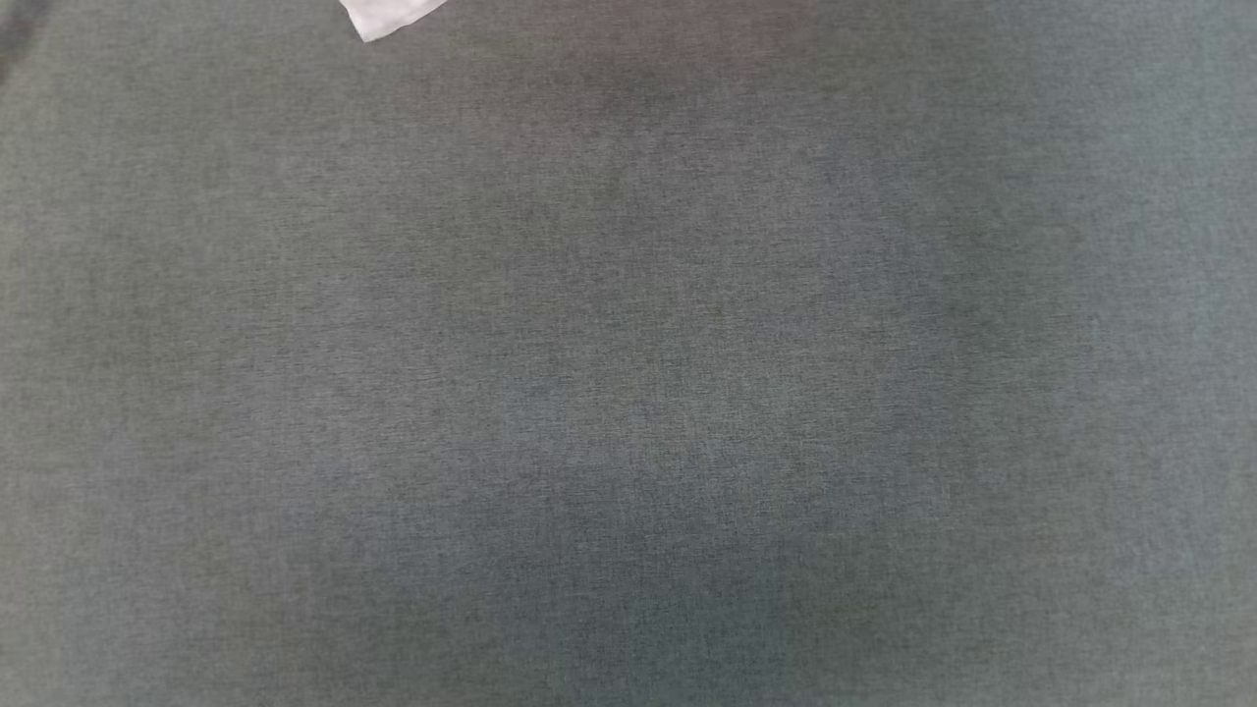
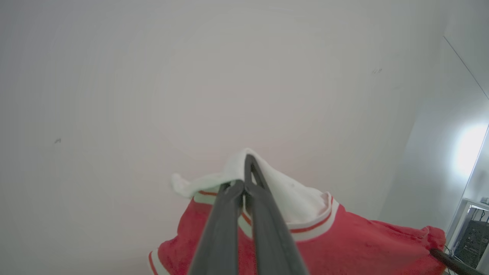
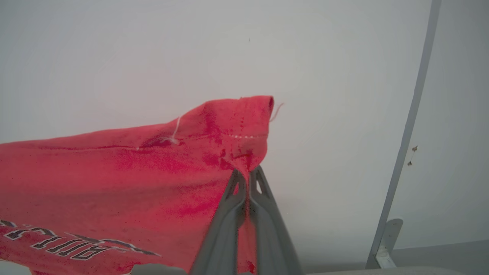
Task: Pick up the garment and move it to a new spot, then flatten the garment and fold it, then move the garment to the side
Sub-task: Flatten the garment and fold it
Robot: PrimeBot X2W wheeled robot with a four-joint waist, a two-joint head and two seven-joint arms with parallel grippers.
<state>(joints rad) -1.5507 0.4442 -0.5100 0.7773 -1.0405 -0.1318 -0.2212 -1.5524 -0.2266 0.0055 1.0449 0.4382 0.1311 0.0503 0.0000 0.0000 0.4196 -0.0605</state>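
The garment (image 2: 351, 244) is red with white-and-red striped trim and a white inner lining. In the left wrist view it hangs in the air before a pale wall. My left gripper (image 2: 244, 177) is shut on a fold of the trimmed edge where the white lining shows. In the right wrist view the garment (image 3: 114, 179) stretches away to the left, with black white-edged lettering (image 3: 68, 244) low on it. My right gripper (image 3: 246, 176) is shut on a stitched red hem corner, which stands up above the fingertips.
A grey cloth-covered surface (image 1: 628, 393) spreads across the head view, with a white scrap (image 1: 388, 15) at its top edge. A grey post (image 3: 408, 133) rises at the right of the right wrist view. A dark equipment rack (image 2: 471, 233) stands at the left wrist view's lower right.
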